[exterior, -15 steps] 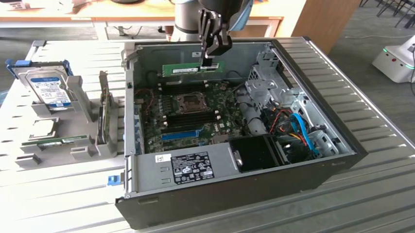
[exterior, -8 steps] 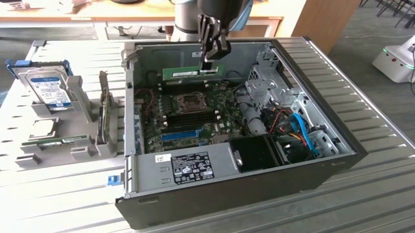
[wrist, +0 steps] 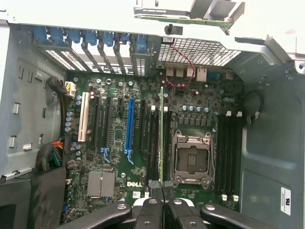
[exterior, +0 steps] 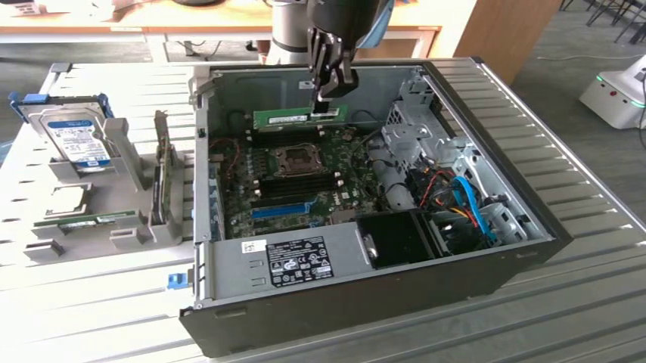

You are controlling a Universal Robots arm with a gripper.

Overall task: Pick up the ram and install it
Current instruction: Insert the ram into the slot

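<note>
The gripper pinches the ram near one end, holding it on edge above the open computer case. This lines its long edge up with the memory slots beside the processor socket.

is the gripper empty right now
No, the gripper is shut on the green ram, holding it over the open computer case.

Grey robot arm is hanging upright from above. Its black two-fingered pincer is pointing straight down, fingers clamping tight on the thin green circuit-board ram.
</note>
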